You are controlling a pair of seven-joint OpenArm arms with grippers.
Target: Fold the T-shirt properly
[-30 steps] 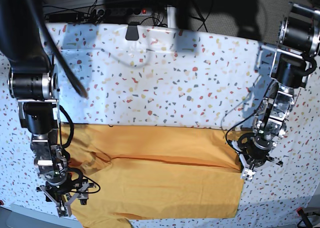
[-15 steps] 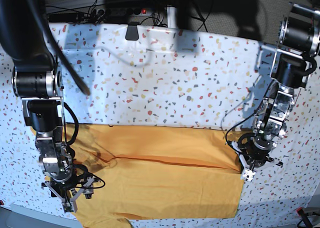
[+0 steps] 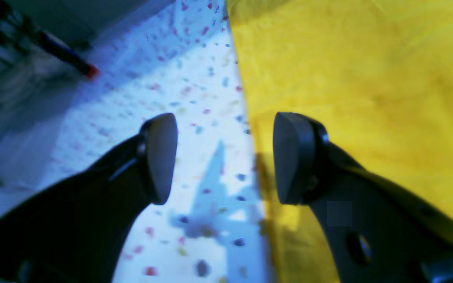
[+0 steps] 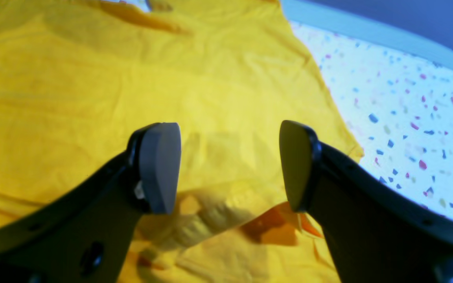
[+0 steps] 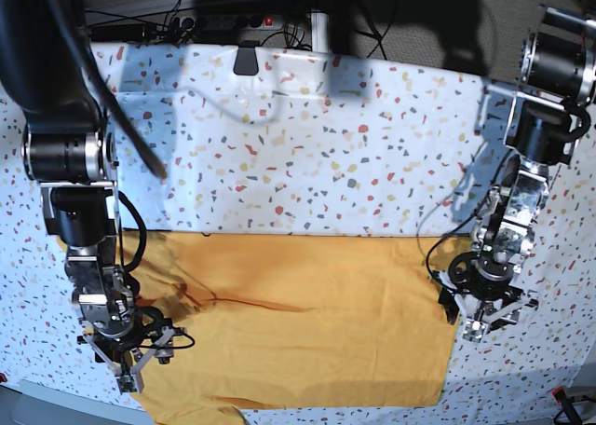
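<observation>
The orange-yellow T-shirt lies flat across the front of the table, with a short crease left of its middle. My left gripper hangs open at the shirt's right edge. In the left wrist view that gripper straddles the edge of the T-shirt, with nothing between its fingers. My right gripper is open at the shirt's left end. In the right wrist view this gripper hovers empty over bunched fabric of the T-shirt.
A white speckled cloth covers the table. A small black object sits at its back edge, with cables behind it. A red-tipped item lies at the front right corner. The table's front edge runs just below the shirt.
My left gripper has opened and let go of the shirt's right edge, and the raised fold there has dropped flat. The right gripper shifted slightly towards the back over the shirt's left end.
</observation>
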